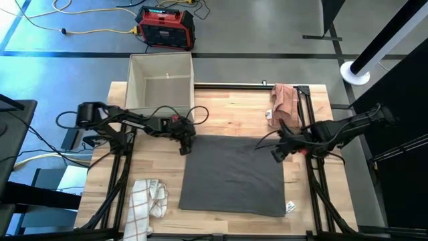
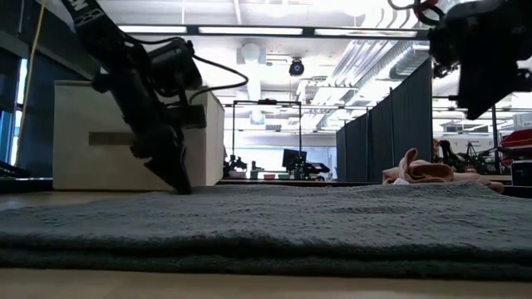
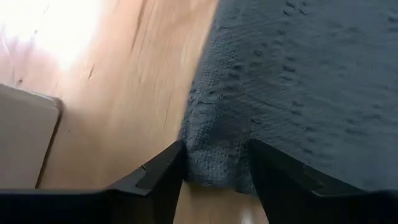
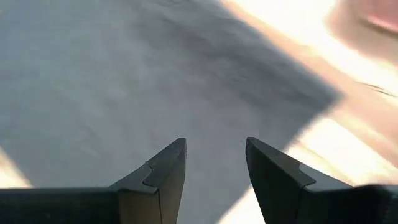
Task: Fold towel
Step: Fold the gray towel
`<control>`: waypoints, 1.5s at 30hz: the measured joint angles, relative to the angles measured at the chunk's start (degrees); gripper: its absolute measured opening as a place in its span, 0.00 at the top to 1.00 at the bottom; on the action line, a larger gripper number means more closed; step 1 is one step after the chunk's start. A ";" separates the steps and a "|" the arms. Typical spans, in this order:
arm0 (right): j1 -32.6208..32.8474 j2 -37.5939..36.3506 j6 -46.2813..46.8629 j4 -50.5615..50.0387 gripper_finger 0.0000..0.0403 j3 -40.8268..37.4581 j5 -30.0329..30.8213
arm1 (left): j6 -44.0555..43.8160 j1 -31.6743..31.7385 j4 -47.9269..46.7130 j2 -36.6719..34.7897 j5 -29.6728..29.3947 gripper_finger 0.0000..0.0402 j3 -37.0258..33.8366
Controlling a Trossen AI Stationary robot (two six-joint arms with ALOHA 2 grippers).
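Dark grey terry towel [image 1: 235,175] lies flat and folded over, centre of the light wooden slatted bench [image 1: 231,110], skewed a little, two layers at its near edge in the low view. White tag [image 1: 290,207] sticks out at its 5 o'clock corner.

Left gripper [image 1: 185,148] is down at the towel's 10 o'clock corner. Left wrist view: dark fingers [image 3: 163,171] spread apart, straddling the towel corner, fabric bunched slightly between them, not clamped on it. Low view: fingertips are at bench level at the towel's far edge.

Right gripper [image 1: 275,154] is over the towel's 2 o'clock corner. Right wrist view: fingers [image 4: 163,169] parted with nothing between them, grey towel below. Low view: this gripper [image 2: 482,62] hangs well above the fabric, not touching.

Around it:
- Open beige fabric box [image 1: 160,82] at 11 o'clock from the towel, on the bench's far edge, just behind the left gripper.
- Crumpled salmon-pink cloth [image 1: 285,102] at 1 o'clock, near the far right corner, apart from the towel.
- White cloth with thin orange check lines [image 1: 145,202], bunched, at 8 o'clock, near the towel's left edge, no contact.
- Red and black portable power unit [image 1: 166,28] on the floor beyond the bench, 12 o'clock side, yellow cable [image 1: 87,30] leading away from it.
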 joint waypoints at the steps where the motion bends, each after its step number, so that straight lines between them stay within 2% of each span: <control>1: -0.47 0.00 0.27 -2.44 0.62 0.72 -0.07 | -0.67 0.00 0.12 0.67 0.06 0.70 0.01; 4: -2.43 0.07 1.23 -9.21 0.62 2.28 -0.30 | -2.53 0.03 0.43 2.55 0.20 0.75 0.06; 7: -6.09 0.22 1.14 -10.29 0.62 0.00 -0.49 | -0.91 0.03 0.25 2.55 0.32 0.92 0.06; 9: -8.30 0.54 0.00 -8.98 0.62 -2.03 0.77 | -0.19 0.03 0.15 2.55 0.95 0.96 0.06; 12: -11.63 1.75 -1.83 -7.31 0.62 -4.52 3.88 | 1.04 0.05 -0.02 2.55 2.18 0.95 0.03; 16: -14.88 3.84 -7.23 0.21 0.62 -6.44 6.48 | 1.74 0.03 -0.52 2.55 3.52 0.95 0.01; 21: -18.48 7.47 -14.59 10.28 0.62 -10.34 2.27 | 1.72 0.03 -0.75 2.60 3.71 0.95 -0.01; 33: -21.68 11.76 -16.01 18.62 0.68 -17.16 -2.04 | 1.27 0.13 -1.95 2.65 6.41 0.95 -0.05; 35: -21.72 11.74 -16.05 19.73 0.76 -18.18 -1.96 | 0.83 0.23 -2.15 2.66 6.74 0.95 -0.05; 38: -21.46 11.54 -15.28 20.20 0.95 -18.75 -0.79 | -1.66 0.31 -3.04 2.59 6.86 0.95 -0.03; 45: -16.04 8.19 -15.44 20.06 1.00 -14.77 3.76 | -5.97 0.31 -8.25 -2.17 6.91 0.96 -0.28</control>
